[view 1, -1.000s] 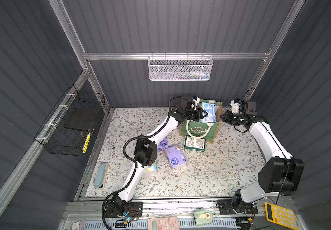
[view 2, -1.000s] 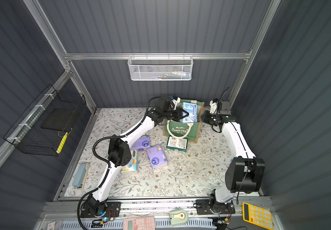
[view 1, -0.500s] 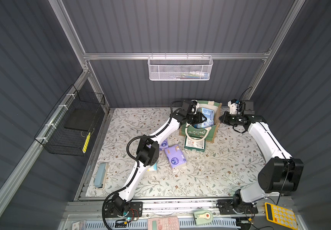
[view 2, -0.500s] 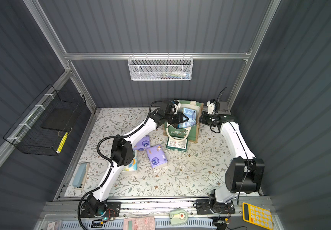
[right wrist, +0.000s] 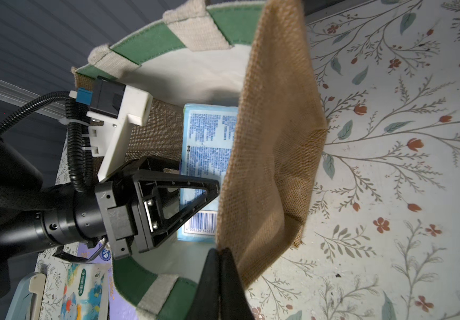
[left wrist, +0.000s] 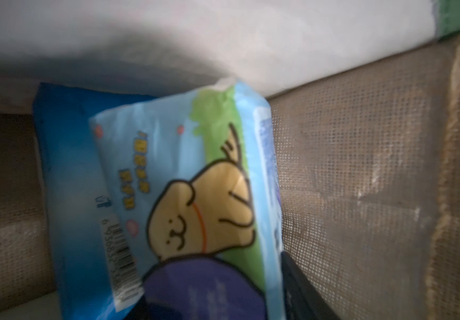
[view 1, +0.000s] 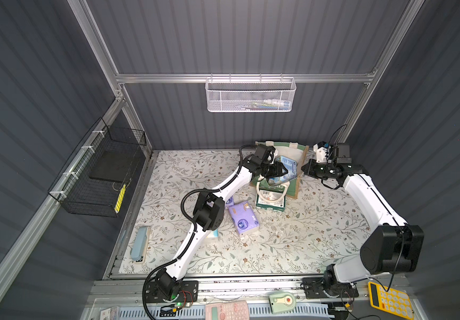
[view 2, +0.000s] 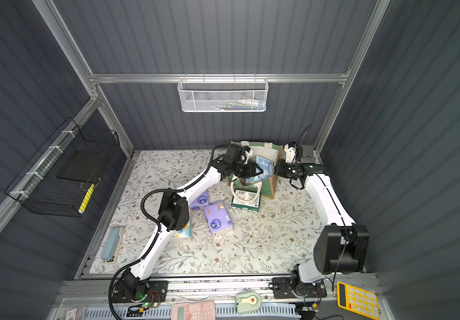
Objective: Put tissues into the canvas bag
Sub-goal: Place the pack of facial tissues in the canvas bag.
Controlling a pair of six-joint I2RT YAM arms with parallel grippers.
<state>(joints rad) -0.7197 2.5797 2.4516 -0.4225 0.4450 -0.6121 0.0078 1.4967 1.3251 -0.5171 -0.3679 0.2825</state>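
Looking down in both top views, the left gripper (view 1: 280,170) reaches inside the boxy green canvas bag with tan burlap sides (view 1: 302,158), with a light blue plastic-wrapped tissue pack (view 1: 287,163) right at its tips. The right gripper (view 1: 305,169) sits at the burlap rim opposite. Back along the left arm, outside the bag, four packs lie on the floral bench (view 1: 320,235): a dark green-and-white pack (view 1: 270,201) under the white rope handle (view 1: 259,194), a purple pack (view 1: 244,219), a second purple pack (view 2: 199,201) and a white cartoon pack (view 2: 181,235) partly under the arm. In the left wrist view the light blue pack, printed with a cartoon dog, fills the space ahead of the left gripper, overlapping a deeper blue pack (left wrist: 62,166) beyond it. Whether this gripper is grasping or released I cannot tell. In the right wrist view the right gripper is clenched on the burlap rim, holding the mouth wide. By my count two packs are in and four remain.
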